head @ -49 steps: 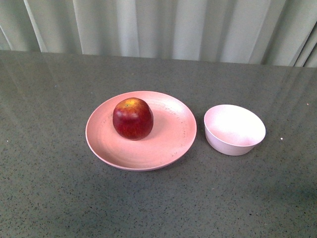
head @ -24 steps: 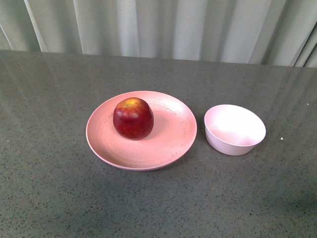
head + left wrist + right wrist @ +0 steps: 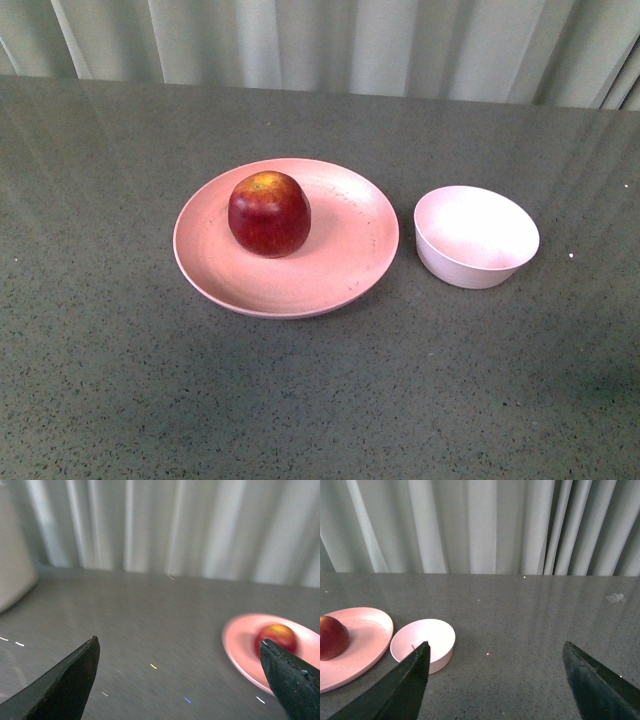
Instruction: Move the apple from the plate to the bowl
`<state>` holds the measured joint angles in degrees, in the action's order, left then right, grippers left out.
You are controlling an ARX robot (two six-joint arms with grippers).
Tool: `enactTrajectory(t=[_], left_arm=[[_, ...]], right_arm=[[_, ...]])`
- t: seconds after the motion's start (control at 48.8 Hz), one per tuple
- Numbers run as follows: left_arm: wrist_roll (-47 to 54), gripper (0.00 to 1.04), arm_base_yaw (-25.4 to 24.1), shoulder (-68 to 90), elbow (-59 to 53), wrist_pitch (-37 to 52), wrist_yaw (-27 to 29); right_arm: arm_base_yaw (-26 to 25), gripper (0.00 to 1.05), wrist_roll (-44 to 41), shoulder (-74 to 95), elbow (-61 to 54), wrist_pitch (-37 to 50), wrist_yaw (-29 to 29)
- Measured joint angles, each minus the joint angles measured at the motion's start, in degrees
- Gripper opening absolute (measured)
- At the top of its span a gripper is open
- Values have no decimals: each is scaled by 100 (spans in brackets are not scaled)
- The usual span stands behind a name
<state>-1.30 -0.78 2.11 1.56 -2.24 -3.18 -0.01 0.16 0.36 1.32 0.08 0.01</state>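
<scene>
The dark-red apple (image 3: 269, 213) with a yellow patch on top sits on the wide pink plate (image 3: 345, 270), left of its middle. The small pale bowl (image 3: 476, 236) stands empty just right of the plate. Neither arm shows in the front view. In the left wrist view my left gripper (image 3: 180, 652) is open and empty above bare table, with the apple (image 3: 276, 635) and plate (image 3: 239, 642) beyond one fingertip. In the right wrist view my right gripper (image 3: 495, 652) is open and empty, with the bowl (image 3: 424, 642), plate (image 3: 362, 640) and apple (image 3: 332, 636) off to one side.
The grey speckled table (image 3: 110, 390) runs to a pale pleated curtain (image 3: 320, 40) at the back. A pale rounded object (image 3: 12, 565) stands at the table's edge in the left wrist view.
The plate, apple and bowl sit a little higher in the front view than before, as the camera's view shifted. Their places relative to each other are the same.
</scene>
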Motion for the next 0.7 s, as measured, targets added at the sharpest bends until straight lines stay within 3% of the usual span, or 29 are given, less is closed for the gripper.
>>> enactTrajectory(t=[0.082, 0.123, 0.266, 0.451, 0.696], left_arm=[[-492, 96, -350, 879, 555, -1202, -1314], [-769, 96, -330, 1685, 776, -1368, -1762], [-1191, 96, 188, 3316, 1051, -424, -1486], [-1475, 96, 1198, 5292, 1871, 890, -850], [-1508, 96, 1751, 6822, 2708, 1547, -573]], right_arm=[[-2, 91, 0, 0, 0, 0, -7], [0, 97, 2, -2, 0, 0, -13], [0, 96, 0, -4, 0, 0, 0], [0, 96, 2, -4, 0, 0, 0], [0, 96, 0, -4, 0, 0, 0]])
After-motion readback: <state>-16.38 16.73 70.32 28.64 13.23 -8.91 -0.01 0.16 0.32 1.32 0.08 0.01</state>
